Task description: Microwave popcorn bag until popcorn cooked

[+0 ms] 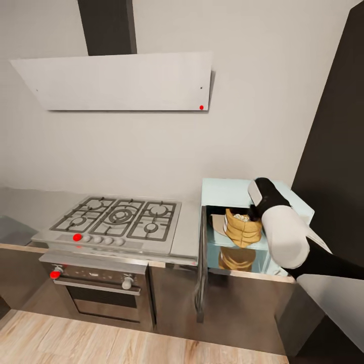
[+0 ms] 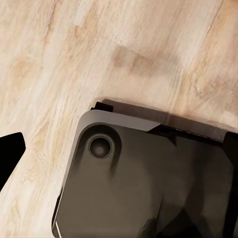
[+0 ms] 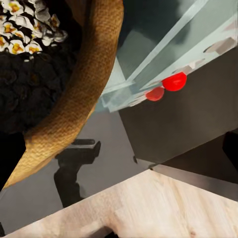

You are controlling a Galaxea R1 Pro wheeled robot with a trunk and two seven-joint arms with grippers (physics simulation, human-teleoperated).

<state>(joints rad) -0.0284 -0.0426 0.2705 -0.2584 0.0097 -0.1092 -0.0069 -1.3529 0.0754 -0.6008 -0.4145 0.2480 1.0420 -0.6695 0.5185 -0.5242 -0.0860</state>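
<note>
1. Pincer on my right arm (image 1: 255,215) was reaching into the open microwave, right at the popcorn bag; its fingertips were hidden behind the wrist, so I could not tell whether it was spread, pressed together or pinching the bag.
2. My left wrist view looked down on the wooden floor (image 2: 74,59) and the robot's dark base (image 2: 148,183). I could not tell whether that pincer was spread or closed.
3. From the head, I saw the white slanted hood (image 1: 121,81) on the grey wall, with the gas hob (image 1: 121,217) below it and the steel oven (image 1: 101,290) under that.
4. Just beside the hob stood the microwave (image 1: 227,191), pale mint-blue, its door (image 1: 202,263) swung open edge-on toward me.
5. Inside its cavity sat the popcorn bag (image 1: 242,230), golden-tan and upright, mirrored in the glossy countertop in front of the microwave.
6. Through the right wrist view the bag's woven rim (image 3: 84,94) curved close to the lens, and whitish popcorn (image 3: 25,25) lay inside it.
</note>
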